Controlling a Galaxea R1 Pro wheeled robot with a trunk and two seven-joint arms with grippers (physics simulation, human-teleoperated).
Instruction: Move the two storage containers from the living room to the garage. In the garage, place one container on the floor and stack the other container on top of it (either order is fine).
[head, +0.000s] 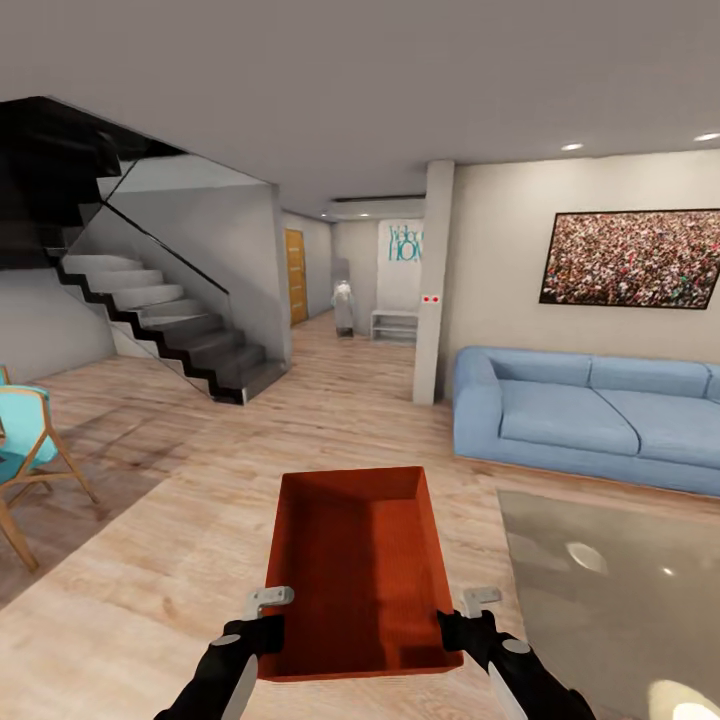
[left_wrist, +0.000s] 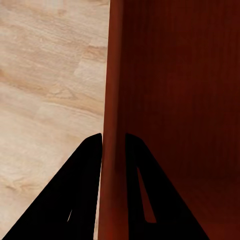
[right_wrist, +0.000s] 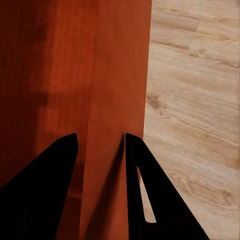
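Between the two arms, low in the head view, an orange-red storage container is held above the light wood plank floor of the living room, its open top facing up and its long sides running away from the robot. At its left wall the left gripper pinches the thin rim; in the left wrist view its two dark fingers sit one on each side of that wall, pressed against it. At the opposite wall the right gripper does the same, and the right wrist view shows its fingers straddling the container's wall, jaws closed on it. A blue sofa stands ahead on the right below a framed picture, a grey table lies near on the right, a staircase rises on the left, and a turquoise chair sits at the left edge
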